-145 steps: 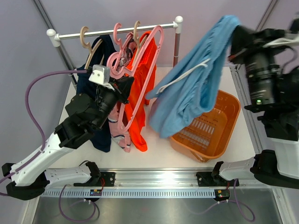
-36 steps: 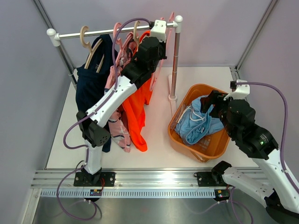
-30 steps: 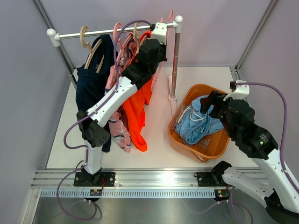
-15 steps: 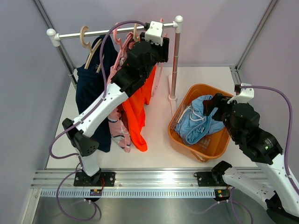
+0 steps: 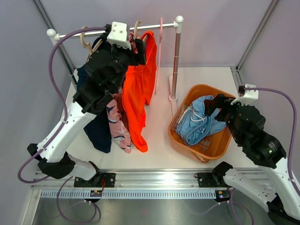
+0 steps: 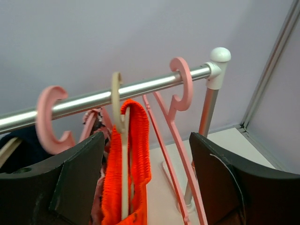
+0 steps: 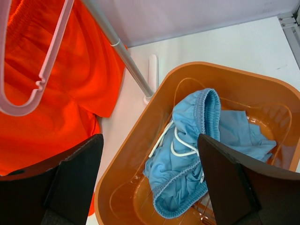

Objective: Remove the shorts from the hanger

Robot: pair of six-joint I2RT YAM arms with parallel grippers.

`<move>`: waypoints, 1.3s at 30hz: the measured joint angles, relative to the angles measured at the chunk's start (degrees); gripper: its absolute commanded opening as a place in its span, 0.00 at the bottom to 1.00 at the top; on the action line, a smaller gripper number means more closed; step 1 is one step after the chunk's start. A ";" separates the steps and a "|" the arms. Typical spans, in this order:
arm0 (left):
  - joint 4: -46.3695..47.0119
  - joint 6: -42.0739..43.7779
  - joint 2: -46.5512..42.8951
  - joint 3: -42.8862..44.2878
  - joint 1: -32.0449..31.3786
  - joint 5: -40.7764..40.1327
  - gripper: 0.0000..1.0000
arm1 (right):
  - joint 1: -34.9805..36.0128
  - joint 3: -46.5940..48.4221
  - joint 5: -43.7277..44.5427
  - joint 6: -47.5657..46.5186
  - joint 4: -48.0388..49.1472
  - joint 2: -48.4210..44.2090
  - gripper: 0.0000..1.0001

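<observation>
Both jaws spread; orange shorts (image 6: 135,145) ahead left, blue shorts (image 7: 187,168) beneath right.

Waistbands of the navy shorts (image 5: 97,137) and pink patterned shorts (image 5: 117,132) hidden behind the left arm (image 5: 101,77), orange shorts (image 7: 75,89) cut off by the right wrist view's left edge, light blue shorts (image 5: 197,124) partly under the right arm (image 5: 248,131)
</observation>
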 measured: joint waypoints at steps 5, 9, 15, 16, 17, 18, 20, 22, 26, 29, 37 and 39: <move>-5.03 0.59 -1.79 2.40 0.76 0.72 0.77 | 0.02 0.22 -0.07 -0.68 1.31 0.94 0.90; -12.66 -1.07 1.99 10.01 4.66 4.63 0.78 | 0.00 0.24 -1.03 -1.27 2.58 2.91 0.90; -20.90 -4.48 7.45 14.62 10.36 10.88 0.78 | 0.00 0.24 -2.03 -1.44 3.34 4.70 0.90; -21.94 -4.70 8.20 14.71 10.45 11.78 0.78 | 0.00 0.24 -2.05 -1.44 3.39 4.83 0.90; -22.69 -4.94 8.98 14.84 10.49 12.59 0.78 | 0.00 0.24 -2.08 -1.46 3.43 4.83 0.90; -23.32 -5.09 9.79 14.88 10.49 13.33 0.78 | 0.00 0.24 -2.08 -1.46 3.45 4.83 0.90; -24.55 -5.46 11.34 14.93 10.58 14.58 0.78 | 0.02 0.24 -2.05 -1.46 3.52 4.70 0.90; -25.09 -5.64 12.72 14.95 10.67 15.28 0.77 | 0.00 0.24 -2.03 -1.46 3.52 4.57 0.90; -25.11 -5.88 15.32 14.95 11.52 15.37 0.77 | 0.02 0.24 -1.99 -1.57 3.50 4.17 0.90; -24.85 -5.62 16.70 14.95 11.91 14.64 0.77 | 0.00 0.24 -1.92 -1.81 3.52 3.89 0.90; -23.10 -5.18 18.84 14.95 12.96 14.32 0.66 | 0.00 0.22 -1.75 -2.38 3.67 3.87 0.90; -22.82 -5.05 18.91 14.95 13.11 14.32 0.64 | 0.00 0.22 -1.75 -2.40 3.72 3.98 0.90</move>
